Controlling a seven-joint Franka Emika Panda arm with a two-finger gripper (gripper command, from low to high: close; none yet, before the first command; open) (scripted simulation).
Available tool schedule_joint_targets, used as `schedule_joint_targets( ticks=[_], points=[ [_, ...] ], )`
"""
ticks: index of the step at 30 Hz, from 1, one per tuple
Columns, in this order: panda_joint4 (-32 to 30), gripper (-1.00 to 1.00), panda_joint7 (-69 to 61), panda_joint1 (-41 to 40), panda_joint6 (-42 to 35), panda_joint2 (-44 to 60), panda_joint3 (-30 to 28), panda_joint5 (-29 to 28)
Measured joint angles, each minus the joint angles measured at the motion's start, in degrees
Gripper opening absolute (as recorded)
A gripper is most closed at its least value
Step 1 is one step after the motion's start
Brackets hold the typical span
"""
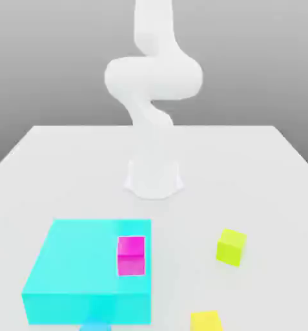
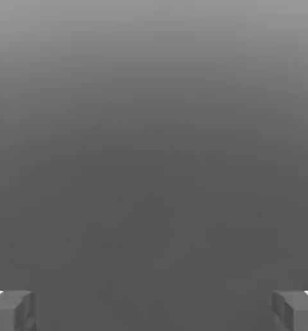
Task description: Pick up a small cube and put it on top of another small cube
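In the exterior view the white arm (image 1: 153, 84) rises from its round base (image 1: 154, 178) at the middle of the pale tabletop (image 1: 259, 168) and runs out past the upper edge of the picture, so its far end is cut off; a large cyan block (image 1: 85, 268) sits low toward the exterior view's left, and a small magenta cube (image 1: 131, 255) rests on its upper face, close to the edge nearer the exterior view's right; a yellow-green cube (image 1: 231, 246) stands alone on the tabletop toward the exterior view's right, well apart from the block; a second yellow cube (image 1: 206, 321) lies at the lower edge, cut off so that little beyond its top shows; a light blue shape (image 1: 93, 326) peeks out just under the cyan block at the lower edge, too far cut off to tell what it is; no face of any cube or block carries writing.

In the hand view the claw (image 2: 154, 310) is spread wide, its two grey fingertips (image 2: 11, 310) showing at opposite lower corners with nothing between them; behind them lies a plain grey backdrop (image 2: 154, 129), darkening downward.
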Motion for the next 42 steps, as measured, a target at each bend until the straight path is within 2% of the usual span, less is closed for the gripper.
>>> schedule_joint_targets(
  ticks=[17, 28, 32, 33, 39, 42],
  points=[
    [-0.86, 0.0, 4.65, 0.4, 11.4, 35.67, 4.77, -3.81],
    [-1.42, 0.0, 6.52, 2.62, 18.8, 58.41, 5.81, -4.7],
    [-0.03, 0.0, 7.58, 3.76, 24.45, 66.72, 4.66, -5.98],
    [0.38, -1.0, 7.84, 4.15, 25.98, 68.7, 4.2, -6.33],
    [0.6, -1.0, 7.89, 4.39, 26.76, 69.68, 3.94, -6.4],
    [-0.2, -1.0, 7.38, 3.83, 24.0, 66.14, 4.67, -5.69]
  ],
)
